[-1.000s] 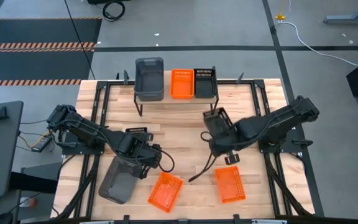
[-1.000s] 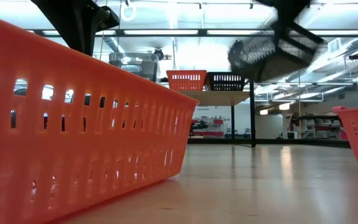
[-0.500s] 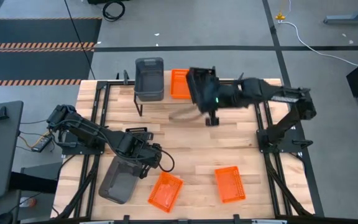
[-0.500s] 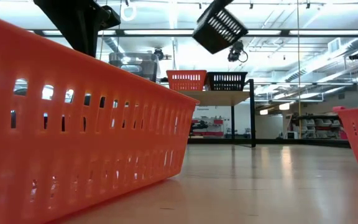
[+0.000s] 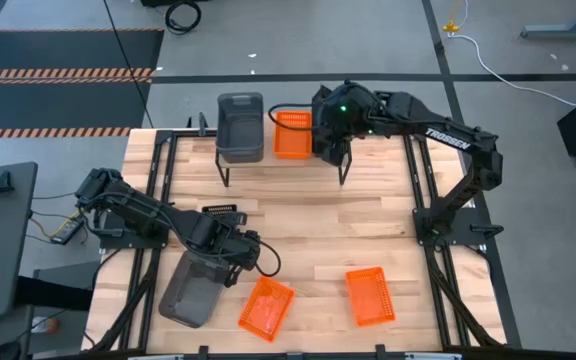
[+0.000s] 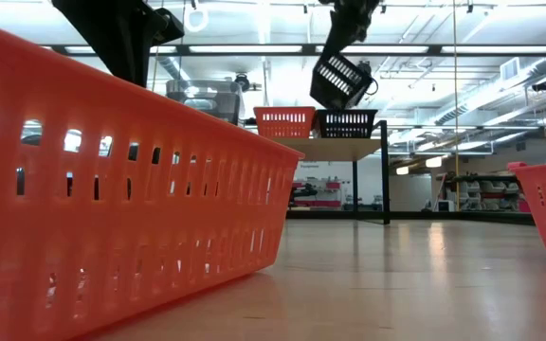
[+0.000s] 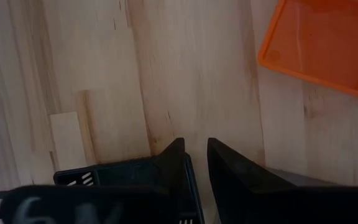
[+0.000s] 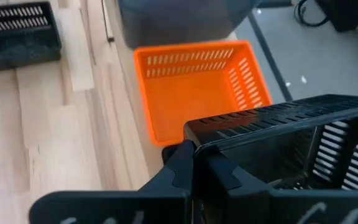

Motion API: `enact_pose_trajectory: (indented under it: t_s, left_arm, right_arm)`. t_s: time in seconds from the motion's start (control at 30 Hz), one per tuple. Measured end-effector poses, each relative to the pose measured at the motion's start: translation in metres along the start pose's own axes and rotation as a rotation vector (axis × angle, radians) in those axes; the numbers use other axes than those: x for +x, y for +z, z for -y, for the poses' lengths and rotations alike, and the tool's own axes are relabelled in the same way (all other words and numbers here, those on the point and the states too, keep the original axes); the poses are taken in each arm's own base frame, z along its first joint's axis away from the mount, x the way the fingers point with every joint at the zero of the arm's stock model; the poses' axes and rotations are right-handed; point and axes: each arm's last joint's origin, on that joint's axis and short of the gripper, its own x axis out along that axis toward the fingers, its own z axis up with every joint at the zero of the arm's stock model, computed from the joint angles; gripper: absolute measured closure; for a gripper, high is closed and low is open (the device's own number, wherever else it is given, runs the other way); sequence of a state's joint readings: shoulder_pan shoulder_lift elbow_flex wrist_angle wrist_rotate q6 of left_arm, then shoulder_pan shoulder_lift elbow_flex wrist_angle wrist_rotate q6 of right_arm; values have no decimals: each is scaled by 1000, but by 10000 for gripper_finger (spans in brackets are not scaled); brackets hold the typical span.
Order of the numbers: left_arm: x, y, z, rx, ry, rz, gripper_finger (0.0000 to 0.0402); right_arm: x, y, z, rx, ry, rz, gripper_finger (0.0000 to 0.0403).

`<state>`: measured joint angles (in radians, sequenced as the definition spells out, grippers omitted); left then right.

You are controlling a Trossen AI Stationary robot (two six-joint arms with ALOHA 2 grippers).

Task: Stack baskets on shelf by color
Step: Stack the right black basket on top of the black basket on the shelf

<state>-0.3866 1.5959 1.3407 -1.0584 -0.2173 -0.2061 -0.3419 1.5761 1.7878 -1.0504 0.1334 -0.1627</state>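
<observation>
1. My right gripper (image 8: 194, 163) is clamped on the rim of a black basket (image 6: 338, 80), holding it tilted in the air just above the shelf (image 6: 341, 149); in the high view it hangs over the shelf's right end.
2. On the shelf I count a grey stack (image 5: 240, 125) at the left, one orange basket (image 5: 291, 134) in the middle, and one black basket (image 6: 346, 123) at the right, under the one I carry.
3. My left gripper (image 7: 196, 157) hangs above the front left of the table, its fingers part open and empty near another black basket (image 7: 123, 178), which rests on the wood.
4. Left on the table: a grey basket (image 5: 190, 290) just beside the left arm, and two orange baskets (image 5: 267, 305) (image 5: 369, 295) near the front edge.
5. My read: roughly half done. The carried black one needs levelling and nesting, then the third black, one grey and two orange.
6. I cannot tell how many greys are nested in the shelf stack.
</observation>
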Motion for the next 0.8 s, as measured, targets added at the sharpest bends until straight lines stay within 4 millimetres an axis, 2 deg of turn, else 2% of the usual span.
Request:
enact_pose_trajectory:
  t_s: [0.33, 0.53, 0.8]
  left_arm:
    - [0, 1, 0, 3, -2, 8, 326]
    - [0, 1, 0, 5, -2, 8, 326]
    - [0, 1, 0, 5, -2, 8, 332]
  right_arm:
    - [22, -11, -1, -20, 2, -108, 381]
    - [24, -12, 1, -28, -55, -121, 366]
    - [24, -13, 1, -29, -44, -126, 342]
